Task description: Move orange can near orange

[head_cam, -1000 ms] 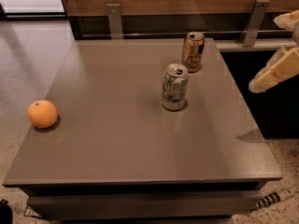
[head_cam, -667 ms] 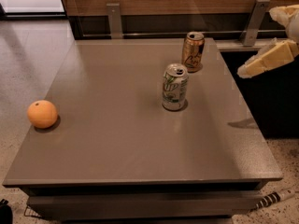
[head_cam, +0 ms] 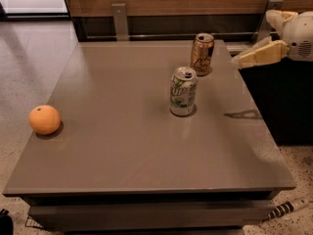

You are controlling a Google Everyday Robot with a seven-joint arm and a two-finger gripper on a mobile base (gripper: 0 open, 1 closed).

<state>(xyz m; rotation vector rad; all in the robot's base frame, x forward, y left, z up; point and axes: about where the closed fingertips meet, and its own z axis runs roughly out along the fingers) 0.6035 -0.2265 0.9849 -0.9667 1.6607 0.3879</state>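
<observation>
Far left, near the table (head_cam: 122, 151) edge: orange (head_cam: 44, 119), unmoved over the last 1 s. Toward centre-right: white-green can (head_cam: 183, 91), upright, same spot as before. Just behind and right of it, near the back edge: orange can (head_cam: 202, 54), upright, untouched, well apart from the orange, with most of the tabletop between. Far right, beyond the table's right edge and about level with the orange can: gripper (head_cam: 261, 54), pointing left at that can, nearer to it than 1 s ago, when further right. Open or closed: open. No can in it. Judged as approach only: reach begun, grasp not yet made, whole carry leftward pending. Worth minding the white-green can, close beside the likely path to the orange.
</observation>
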